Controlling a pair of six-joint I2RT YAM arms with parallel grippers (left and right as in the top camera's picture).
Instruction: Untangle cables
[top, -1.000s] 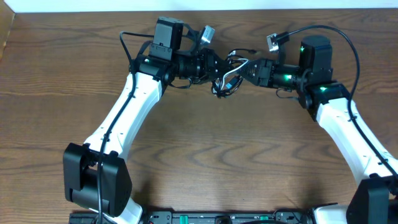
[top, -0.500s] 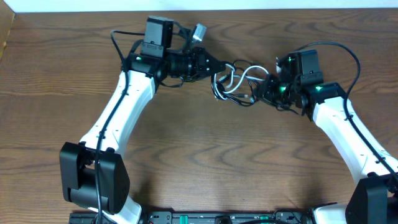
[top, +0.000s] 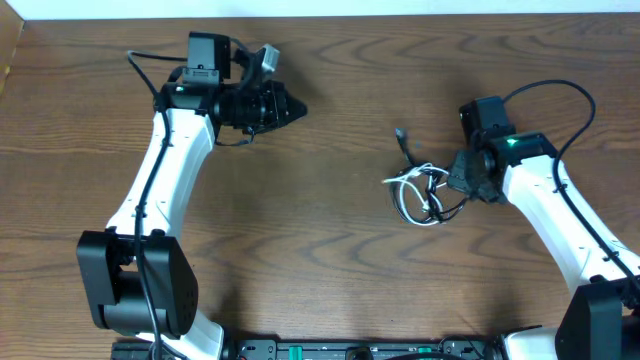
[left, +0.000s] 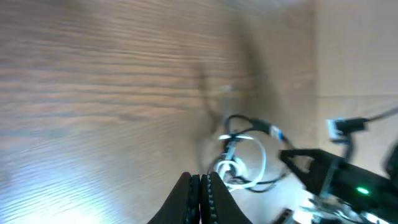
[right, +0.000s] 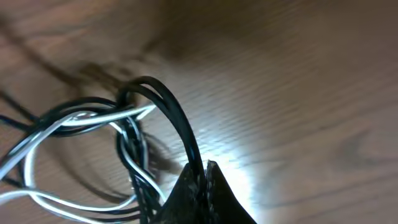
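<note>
The cables are one tangled bundle held just over the table at the right: a white cord (top: 403, 181) looped with a thin black cord (top: 404, 146) whose plug end points away. My right gripper (top: 456, 186) is shut on the bundle's right side. In the right wrist view its jaws (right: 203, 182) pinch a black cord loop (right: 177, 118), with the white cord (right: 68, 122) threaded through it. My left gripper (top: 296, 108) is shut and empty near the middle, well apart from the bundle. In the left wrist view its jaws (left: 200, 198) are closed and the bundle (left: 244, 157) lies ahead.
The brown wooden table (top: 300, 250) carries only the arms. Thicker black wires run on both arms near the wrists (top: 545, 92). A light wall edge runs along the table's far side (top: 400, 8).
My left gripper has let go of the bundle and swung back to the left. My right gripper has pulled the bundle toward the front right, where it now hangs just over the table.
</note>
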